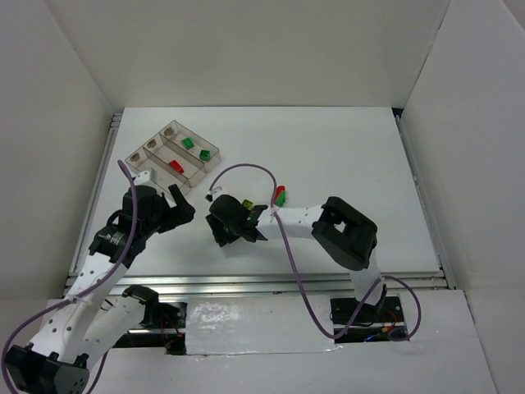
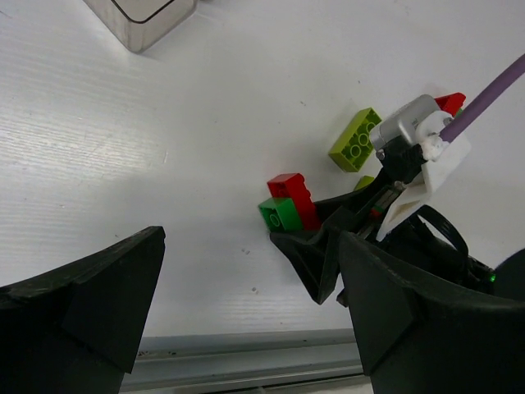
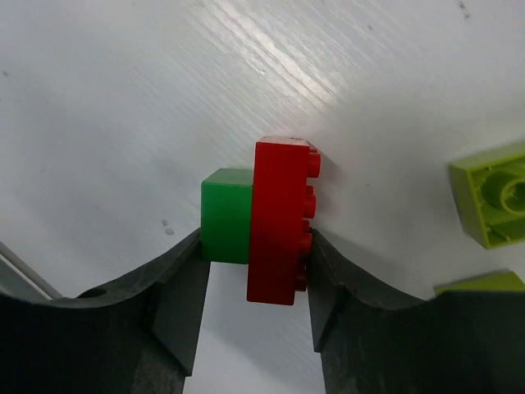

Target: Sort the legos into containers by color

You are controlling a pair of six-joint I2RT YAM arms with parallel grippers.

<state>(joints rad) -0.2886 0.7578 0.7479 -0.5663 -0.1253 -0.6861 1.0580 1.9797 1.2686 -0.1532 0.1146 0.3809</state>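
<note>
Sorting partly done. Clear three-compartment plastic tray (image 1: 144,146), ten o'clock on white tabletop (image 1: 344,156), holds three small studded bricks (image 1: 175,166); right fingers (image 3: 176,287) clamp a red-and-green brick pair (image 3: 275,217); left fingers (image 2: 107,287) spread, empty; yellow-green bricks (image 2: 354,139) unsorted.

Count: red bricks (image 3: 279,222) 3; green bricks (image 3: 227,215) 4; lime bricks (image 2: 354,139) 2; tray (image 1: 160,152) 1, split in three.

The top camera looks steeply down from above and behind the arm bases, far enough off to take in the whole table (image 1: 328,156). The right wrist camera sits very close to the red and green bricks (image 3: 275,222), facing down between the right gripper (image 3: 256,246) fingers (image 3: 176,295). The left wrist camera sees the same bricks from farther off, low and slanting. From overhead they are probably hidden under that gripper.
</note>
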